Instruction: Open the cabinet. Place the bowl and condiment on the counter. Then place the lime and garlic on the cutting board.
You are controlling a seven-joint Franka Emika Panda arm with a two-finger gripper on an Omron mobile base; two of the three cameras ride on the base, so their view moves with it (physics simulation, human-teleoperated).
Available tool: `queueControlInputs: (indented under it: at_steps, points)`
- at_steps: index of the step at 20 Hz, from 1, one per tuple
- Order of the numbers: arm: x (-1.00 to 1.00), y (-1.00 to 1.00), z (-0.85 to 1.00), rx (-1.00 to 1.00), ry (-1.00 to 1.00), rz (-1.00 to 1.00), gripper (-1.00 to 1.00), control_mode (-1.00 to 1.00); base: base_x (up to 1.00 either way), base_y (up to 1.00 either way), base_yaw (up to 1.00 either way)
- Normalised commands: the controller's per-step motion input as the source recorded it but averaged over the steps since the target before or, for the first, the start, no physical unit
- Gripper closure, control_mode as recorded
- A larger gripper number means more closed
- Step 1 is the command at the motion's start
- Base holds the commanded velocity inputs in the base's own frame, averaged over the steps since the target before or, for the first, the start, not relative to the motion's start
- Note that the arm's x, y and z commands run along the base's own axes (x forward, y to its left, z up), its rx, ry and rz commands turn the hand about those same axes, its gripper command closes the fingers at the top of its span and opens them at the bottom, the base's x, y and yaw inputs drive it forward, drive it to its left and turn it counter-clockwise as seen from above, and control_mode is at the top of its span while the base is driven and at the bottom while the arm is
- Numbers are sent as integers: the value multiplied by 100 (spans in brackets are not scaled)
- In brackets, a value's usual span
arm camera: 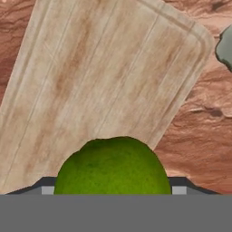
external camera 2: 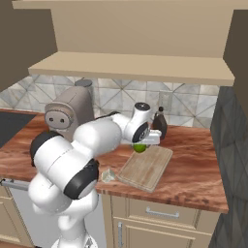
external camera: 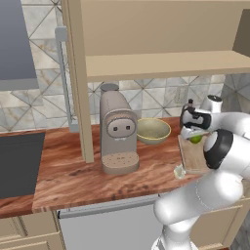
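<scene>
The cabinet (external camera: 161, 63) stands open, its shelf bare and its door (external camera: 76, 73) swung edge-on. My gripper (external camera 2: 140, 145) hangs just over the far end of the cutting board (external camera 2: 145, 167), shut on the lime (external camera 2: 140, 147). In the hand view the lime (arm camera: 112, 167) sits between the fingertips above the board (arm camera: 99, 68). The garlic (external camera: 179, 171) lies on the counter (external camera: 73, 176) beside the board's near corner, also visible from the hand (arm camera: 225, 45). The bowl (external camera: 153, 130) rests on the counter by the coffee machine. The condiment (external camera 2: 160, 123) stands behind the gripper near the wall.
A coffee machine (external camera: 117, 132) stands left of the bowl, close to the open door. A dark cooktop (external camera: 19, 161) lies far left under a grey hood (external camera: 14, 44). A dark wall (external camera 2: 232, 145) bounds the counter on the right.
</scene>
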Motion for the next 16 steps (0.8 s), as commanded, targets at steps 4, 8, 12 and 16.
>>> queueControlInputs:
  at_steps: [4,8,12,16]
  points:
    - [3,-51,0,0,0,0,100,-100,0,0,0]
    - [0,-43,-1,0,0,0,100,-100,0,0,0]
    - [0,-19,-2,0,0,0,100,-100,0,0,0]
    - [0,0,-13,-1,0,0,100,-100,0,0,0]
